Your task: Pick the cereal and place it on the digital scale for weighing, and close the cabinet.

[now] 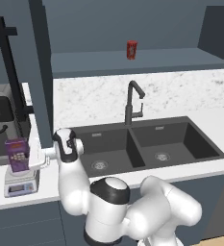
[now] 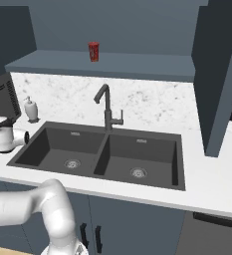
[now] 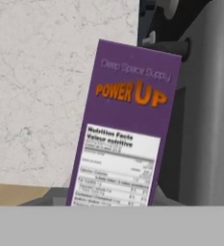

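Hand view looks straight at the purple cereal box (image 3: 123, 127), its "Power Up" lettering and pale nutrition panel turned toward the camera, with speckled stone behind it and a dark appliance just beside it. The gripper's finger tips are not clear here, and in the left base view the gripper (image 1: 36, 157) sits just beside the box, so whether its jaws are parted or closed cannot be told.

In the left base view the cereal box (image 1: 17, 154) stands upright on the digital scale (image 1: 21, 183), near the left end of the counter (image 1: 214, 122) and close to its front edge. The placing looks done; judged from this, the cabinet remains.

The box reads as light, stiff cardboard with smooth printed faces: easy to lift, prone to tip or slide, and likely to dent under a hard pinch. A hold across its narrow sides at mid height would suit it best.

The open cabinet door (image 1: 40, 72) hangs edge-on above the box, its black bar handle (image 1: 10, 77) to the left. Farther right lie the double sink (image 1: 142, 144) and faucet (image 1: 132, 103), and a red can (image 1: 131, 49) stands on the shelf.
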You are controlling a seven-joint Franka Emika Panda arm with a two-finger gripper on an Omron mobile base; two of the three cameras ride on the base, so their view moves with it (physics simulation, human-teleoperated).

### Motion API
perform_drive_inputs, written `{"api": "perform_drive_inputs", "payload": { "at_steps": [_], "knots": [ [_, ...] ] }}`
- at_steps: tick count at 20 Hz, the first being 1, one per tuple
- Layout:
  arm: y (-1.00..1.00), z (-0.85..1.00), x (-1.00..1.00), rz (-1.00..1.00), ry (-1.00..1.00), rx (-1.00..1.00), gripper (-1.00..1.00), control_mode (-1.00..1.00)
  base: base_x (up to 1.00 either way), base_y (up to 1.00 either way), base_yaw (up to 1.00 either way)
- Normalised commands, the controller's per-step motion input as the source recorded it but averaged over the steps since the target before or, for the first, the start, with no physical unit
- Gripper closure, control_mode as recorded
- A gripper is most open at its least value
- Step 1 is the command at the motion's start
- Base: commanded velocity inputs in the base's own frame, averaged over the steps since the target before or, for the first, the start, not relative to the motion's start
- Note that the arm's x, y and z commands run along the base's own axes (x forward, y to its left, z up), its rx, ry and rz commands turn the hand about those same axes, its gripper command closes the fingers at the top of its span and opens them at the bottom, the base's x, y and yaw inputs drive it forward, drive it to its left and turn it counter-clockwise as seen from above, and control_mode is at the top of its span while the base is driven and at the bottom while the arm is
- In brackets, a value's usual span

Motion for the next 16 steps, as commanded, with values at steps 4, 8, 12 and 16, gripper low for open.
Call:
{"api": "perform_drive_inputs", "payload": {
  "at_steps": [4, 8, 12, 16],
  "knots": [
    [0.0, 0.0, -0.04, 0.0, 0.0, 0.09, 1.0, -1.0, 0.0, 0.0, 0.0],
    [0.05, -0.17, 0.0, 0.0, 0.0, 0.06, 1.0, -1.0, 0.0, 0.0, 0.0],
    [0.05, -0.29, 0.0, 0.0, -0.01, 0.0, -1.0, -1.0, 0.0, 0.0, 0.0],
    [0.0, -0.02, -0.07, 0.0, 0.0, 0.0, -1.0, -1.0, 0.0, 0.0, 0.0]
  ]
}}
